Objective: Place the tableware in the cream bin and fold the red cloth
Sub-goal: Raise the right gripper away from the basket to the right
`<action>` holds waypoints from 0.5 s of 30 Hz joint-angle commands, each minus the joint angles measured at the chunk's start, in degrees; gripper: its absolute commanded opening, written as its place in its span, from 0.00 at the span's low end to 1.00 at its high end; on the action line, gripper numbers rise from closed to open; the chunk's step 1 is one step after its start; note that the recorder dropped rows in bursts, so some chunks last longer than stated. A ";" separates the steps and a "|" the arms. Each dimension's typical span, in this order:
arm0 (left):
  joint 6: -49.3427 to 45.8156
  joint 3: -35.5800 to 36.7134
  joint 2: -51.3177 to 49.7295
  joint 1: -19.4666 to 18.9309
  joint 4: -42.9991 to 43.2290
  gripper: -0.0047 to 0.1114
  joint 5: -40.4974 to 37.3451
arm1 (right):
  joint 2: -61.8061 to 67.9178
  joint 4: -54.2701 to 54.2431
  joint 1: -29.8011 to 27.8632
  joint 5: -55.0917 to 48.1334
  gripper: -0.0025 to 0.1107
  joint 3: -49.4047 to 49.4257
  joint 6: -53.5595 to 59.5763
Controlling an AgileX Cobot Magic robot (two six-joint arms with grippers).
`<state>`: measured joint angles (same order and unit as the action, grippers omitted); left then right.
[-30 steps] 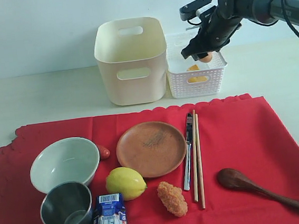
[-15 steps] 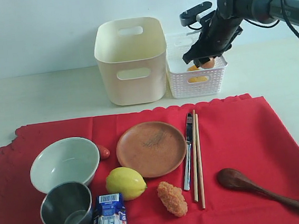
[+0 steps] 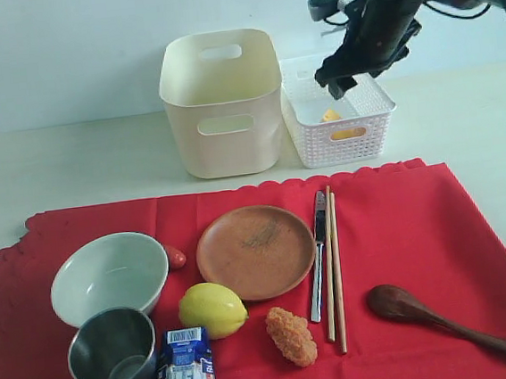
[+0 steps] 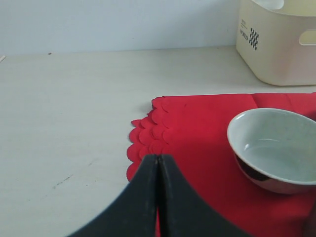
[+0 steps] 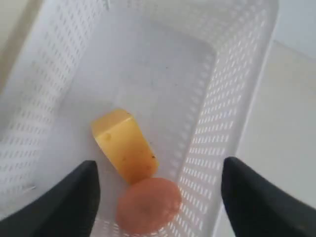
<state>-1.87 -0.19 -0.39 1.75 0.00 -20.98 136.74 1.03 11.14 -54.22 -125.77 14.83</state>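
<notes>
On the red cloth [image 3: 399, 220] lie a pale bowl [image 3: 109, 275], a steel cup [image 3: 112, 353], a brown plate [image 3: 255, 252], a knife [image 3: 318, 255], chopsticks [image 3: 333, 267] and a dark wooden spoon [image 3: 453, 313]. The cream bin [image 3: 222, 103] stands behind the cloth. My right gripper [image 3: 341, 78] hangs open above the white basket, nothing between its fingers [image 5: 159, 170]. My left gripper [image 4: 158, 159] is shut and empty over the cloth's scalloped corner [image 4: 148, 143], beside the bowl [image 4: 276, 148]; it is out of the exterior view.
The white lattice basket [image 3: 340, 118] right of the bin holds a cheese wedge [image 5: 123, 145] and a brown egg [image 5: 148, 205]. A lemon [image 3: 212, 309], a milk carton [image 3: 184, 371], a fried piece [image 3: 291, 335] and a small red item [image 3: 176, 257] also lie on the cloth.
My right gripper opened and let the egg go into the white basket, then rose a little. The basket shifted slightly to the right. The left gripper has not moved.
</notes>
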 commanded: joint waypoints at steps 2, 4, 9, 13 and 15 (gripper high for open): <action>-0.09 0.19 0.39 0.00 -0.66 0.04 0.45 | -6.88 0.54 -0.18 -5.36 0.39 -0.63 -1.38; -0.09 0.19 0.39 0.00 -0.66 0.04 0.45 | -9.59 0.38 -0.18 -10.08 0.22 -0.63 -1.85; -0.09 0.19 0.39 0.00 -0.66 0.04 0.45 | -16.83 -1.66 -0.18 -15.75 0.02 4.07 -2.97; -0.09 0.19 0.39 0.00 -0.66 0.04 0.45 | -22.96 -5.29 -0.18 -13.34 0.02 12.02 -2.97; -0.09 0.19 0.39 0.00 -0.66 0.04 0.45 | -26.00 -6.12 -0.18 -11.49 0.02 16.65 -2.97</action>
<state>-1.87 -0.19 -0.39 1.75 0.00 -20.98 114.86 -3.55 11.14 -68.27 -114.16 12.02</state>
